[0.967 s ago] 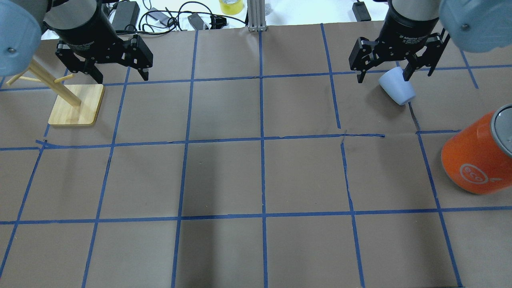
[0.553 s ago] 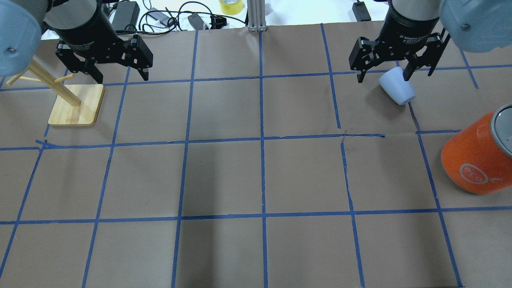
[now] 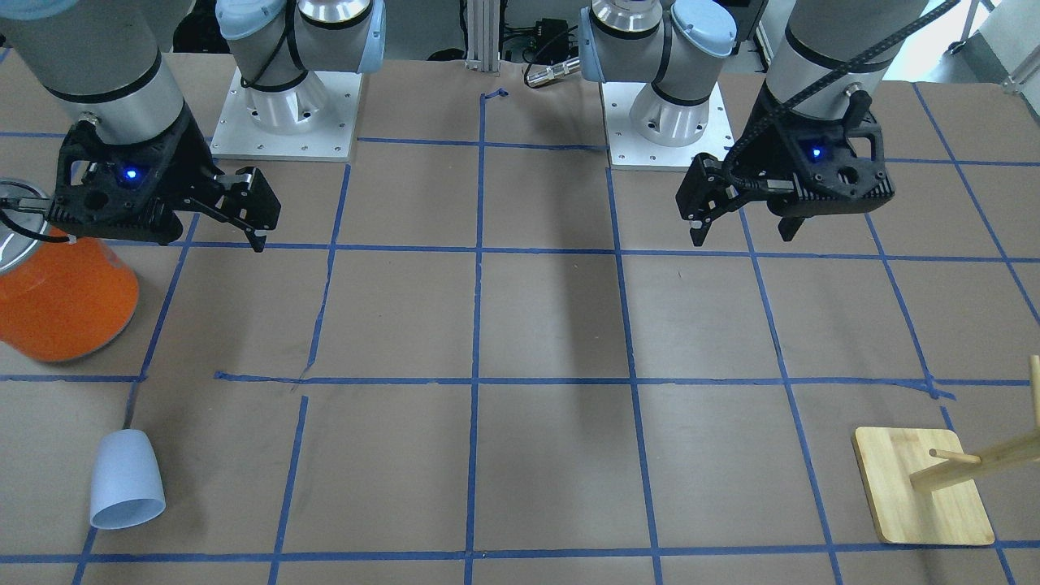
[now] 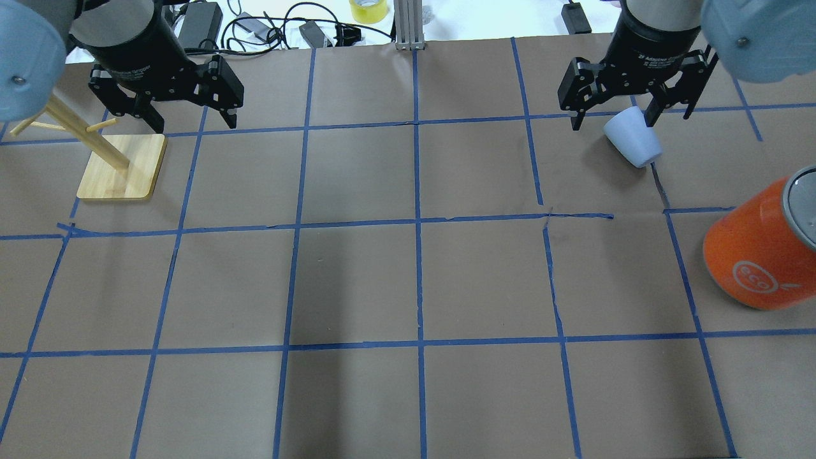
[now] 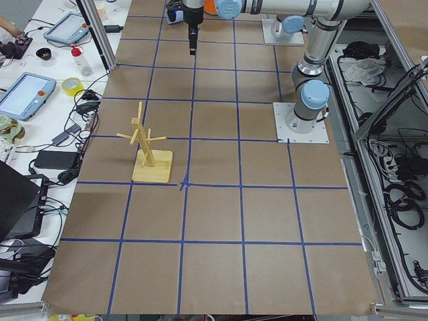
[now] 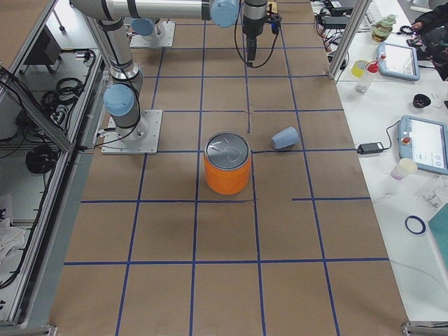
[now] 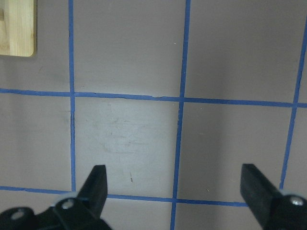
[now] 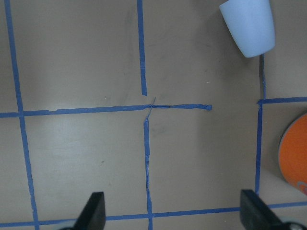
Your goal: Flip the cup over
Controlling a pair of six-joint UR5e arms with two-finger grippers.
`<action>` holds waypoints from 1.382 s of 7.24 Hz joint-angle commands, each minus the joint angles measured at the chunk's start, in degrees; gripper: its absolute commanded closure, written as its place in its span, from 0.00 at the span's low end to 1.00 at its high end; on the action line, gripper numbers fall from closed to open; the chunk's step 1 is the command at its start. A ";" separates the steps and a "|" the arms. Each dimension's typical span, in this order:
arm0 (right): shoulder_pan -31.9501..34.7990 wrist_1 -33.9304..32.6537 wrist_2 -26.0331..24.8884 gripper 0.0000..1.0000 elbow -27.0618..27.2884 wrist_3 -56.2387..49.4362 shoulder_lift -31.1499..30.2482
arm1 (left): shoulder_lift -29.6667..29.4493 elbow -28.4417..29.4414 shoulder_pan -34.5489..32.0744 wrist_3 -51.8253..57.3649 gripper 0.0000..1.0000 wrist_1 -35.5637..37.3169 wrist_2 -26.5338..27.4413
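Observation:
The pale blue cup (image 4: 633, 136) lies on its side on the brown paper, rounded base toward the robot and rim away. It also shows in the front view (image 3: 126, 479), the right side view (image 6: 284, 137) and the right wrist view (image 8: 249, 26). My right gripper (image 4: 613, 123) is open and empty, held well above the table on the robot's side of the cup and apart from it; it also shows in the front view (image 3: 218, 237) and its own wrist view (image 8: 173, 215). My left gripper (image 4: 190, 121) is open and empty, high above the table, also in the front view (image 3: 743, 234).
A large orange can (image 4: 758, 255) with a silver top stands on the table's right side, close to the cup. A wooden peg stand (image 4: 121, 167) stands at the far left under the left arm. Cables and a tape roll (image 4: 368, 9) lie beyond the far edge.
The right gripper has barely moved. The cup, the can and the left arm have not moved.

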 commanded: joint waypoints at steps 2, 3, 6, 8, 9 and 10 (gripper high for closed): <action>-2.39 -0.33 -0.69 0.00 0.17 -1.83 0.21 | 0.09 0.00 0.00 0.03 0.00 -0.04 0.03; -4.75 -0.85 -3.21 0.00 -0.17 -7.41 0.20 | 0.09 0.00 0.00 0.03 0.00 0.04 -0.05; -10.57 -13.20 -3.07 0.00 0.70 -19.92 5.28 | 0.09 0.09 0.00 0.03 0.00 0.04 0.03; -11.01 -20.34 -3.15 0.00 1.14 -20.83 11.42 | 0.09 0.09 0.00 0.03 0.00 0.04 0.03; -11.02 -24.98 -3.24 0.00 1.92 -21.00 14.50 | 0.09 0.09 0.00 0.11 0.00 0.04 0.03; -11.02 -28.94 -3.24 0.00 3.24 -21.61 16.27 | 0.09 0.09 0.00 0.11 0.00 0.04 0.03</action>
